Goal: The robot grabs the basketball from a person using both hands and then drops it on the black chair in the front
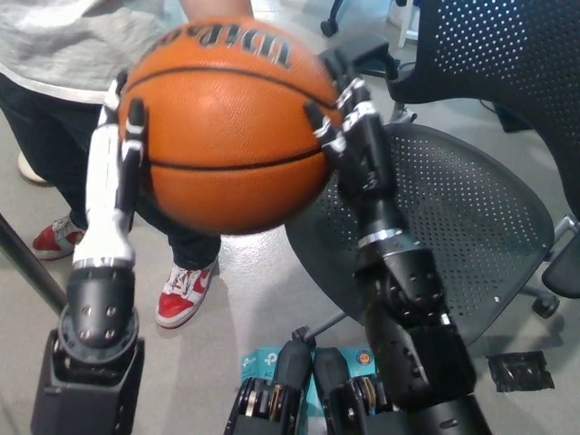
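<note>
An orange basketball [231, 127] fills the upper middle of the head view, held up off the floor. My white left hand [116, 172] presses flat against its left side. My black right hand [355, 136] presses against its right side, fingers spread over the leather. A person in a grey shirt [63, 41] stands behind the ball; a forearm [217, 7] shows just above it, and I cannot tell if it still touches. The black mesh chair [453, 236] stands to the right, its seat below and right of the ball.
The chair's tall backrest [507, 63] rises at the upper right and an armrest [362, 54] sits just behind my right hand. The person's red and white shoes [186, 294] stand on the grey floor below the ball. A teal box [258, 367] lies near my body.
</note>
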